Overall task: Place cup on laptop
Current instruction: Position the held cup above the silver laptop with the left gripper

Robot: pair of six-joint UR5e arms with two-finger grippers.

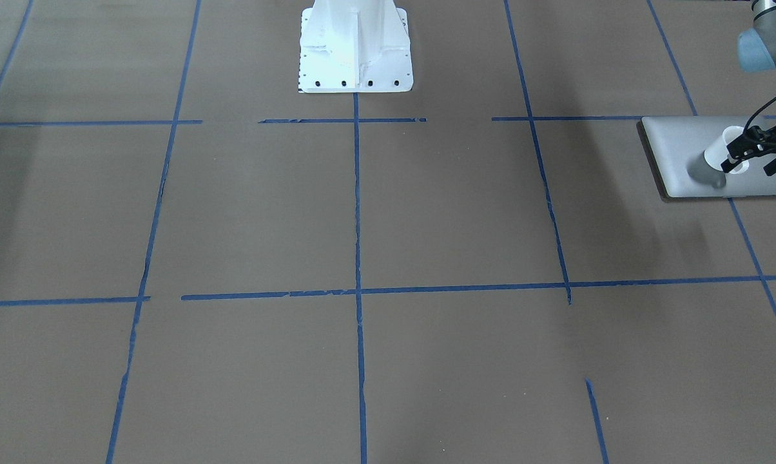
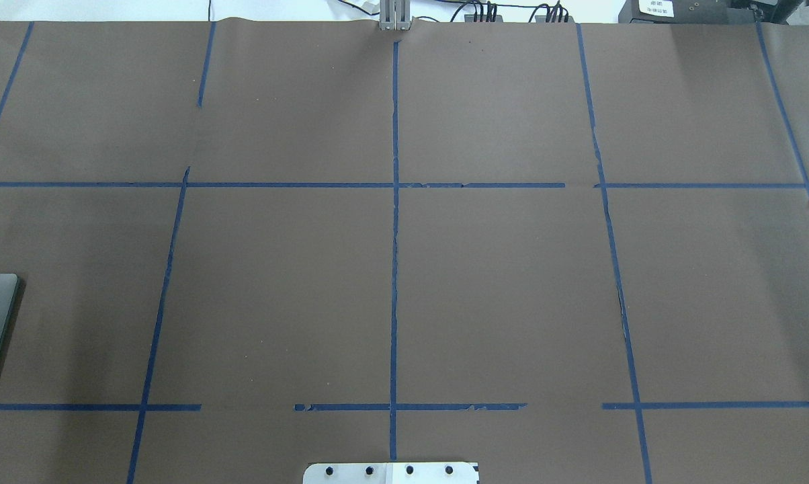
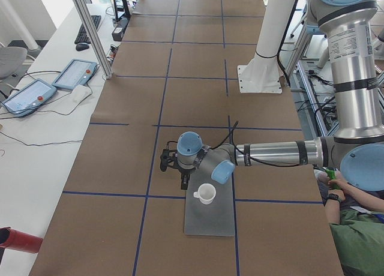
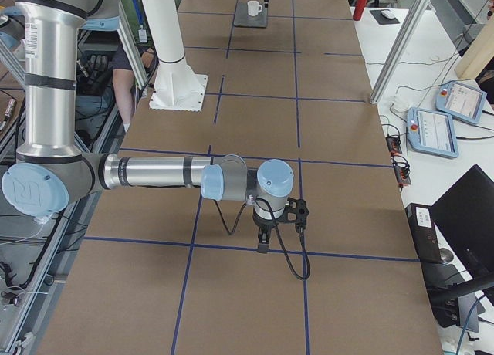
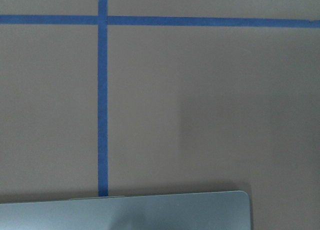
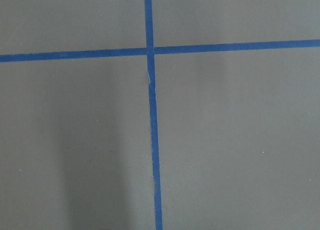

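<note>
Exterior front-facing: cup (image 1: 717, 153) upright on laptop (image 1: 678, 148), left hand (image 1: 752, 161) seemingly spread.

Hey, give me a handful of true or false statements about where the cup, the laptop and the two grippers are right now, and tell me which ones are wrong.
1. The cup stands upright on the laptop. True.
2. The laptop is opened with its screen up. False: its lid is shut and it lies flat.
3. The left gripper is shut on the cup. False: its jaws are open, and the left side view shows the cup apart from them.
4. The right gripper hangs over the table, far from the laptop. True.
5. The cup is red. False: it is white.
</note>
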